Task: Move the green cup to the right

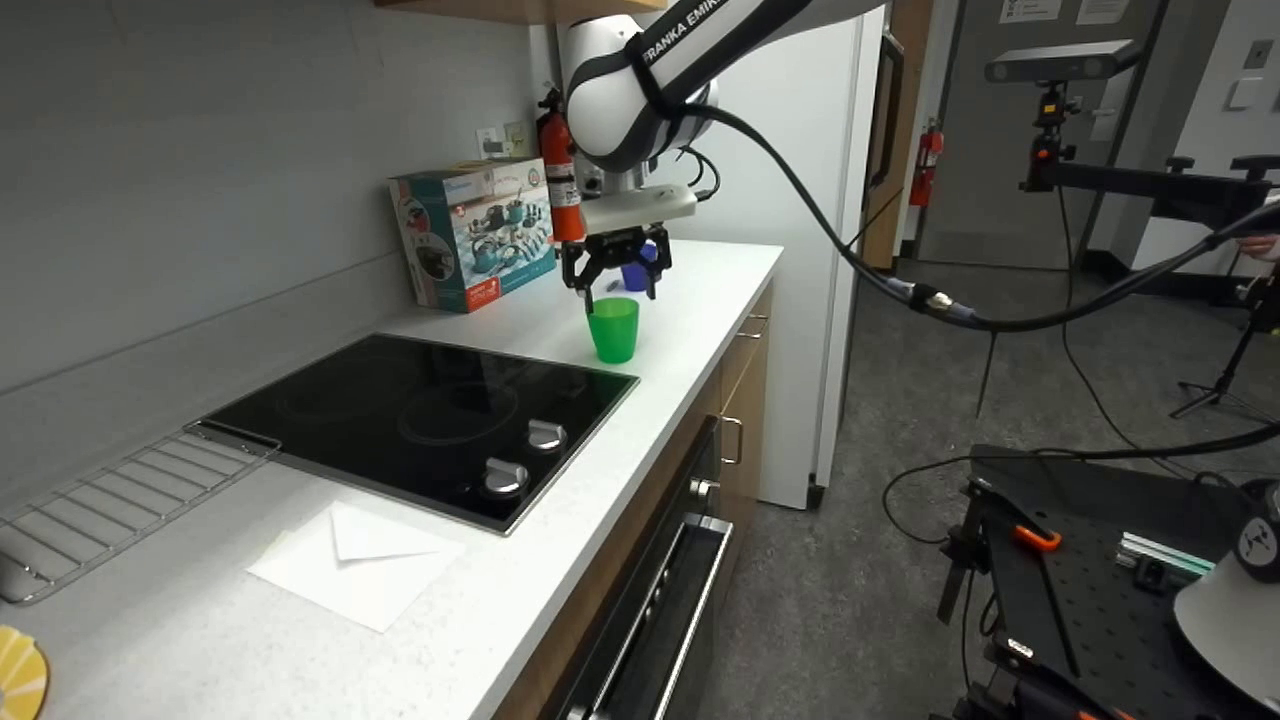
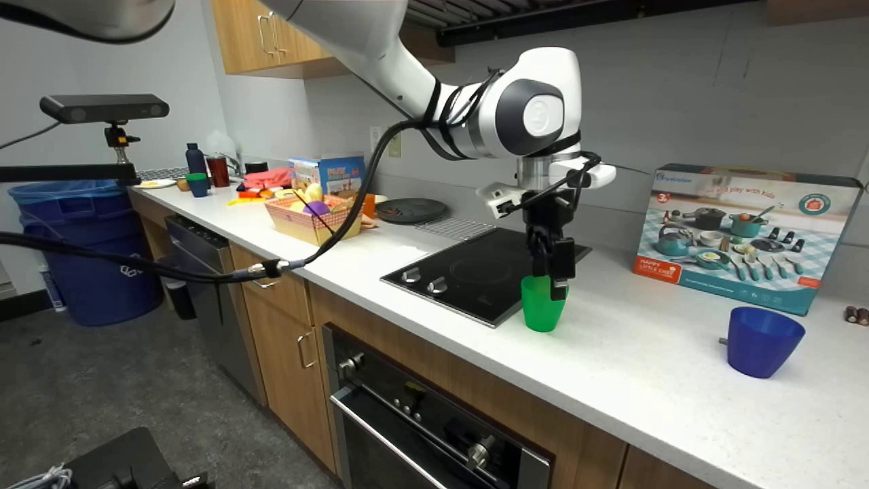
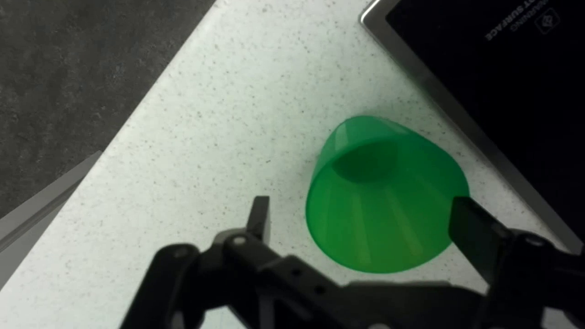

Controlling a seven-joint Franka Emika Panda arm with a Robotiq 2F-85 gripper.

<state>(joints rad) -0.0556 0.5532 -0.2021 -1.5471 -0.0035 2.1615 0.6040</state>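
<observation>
The green cup (image 1: 614, 335) stands upright on the white counter near the corner of the black cooktop. It also shows in an exterior view (image 2: 541, 311) and in the wrist view (image 3: 384, 214), where I look down into its open mouth. My gripper (image 1: 620, 296) is open and points down at the cup's rim; it also shows in the wrist view (image 3: 361, 205). There one finger is apart from the cup on the left. The other finger overlaps the right edge of the rim, and I cannot tell whether it touches. Nothing is held.
The cooktop (image 2: 485, 265) lies beside the cup. A dark blue cup (image 2: 762, 343) stands farther along the counter (image 2: 631, 380), with a toy-set box (image 2: 747, 238) near the wall. The counter's front edge is close to the green cup. A fire extinguisher (image 1: 562, 185) stands behind the arm.
</observation>
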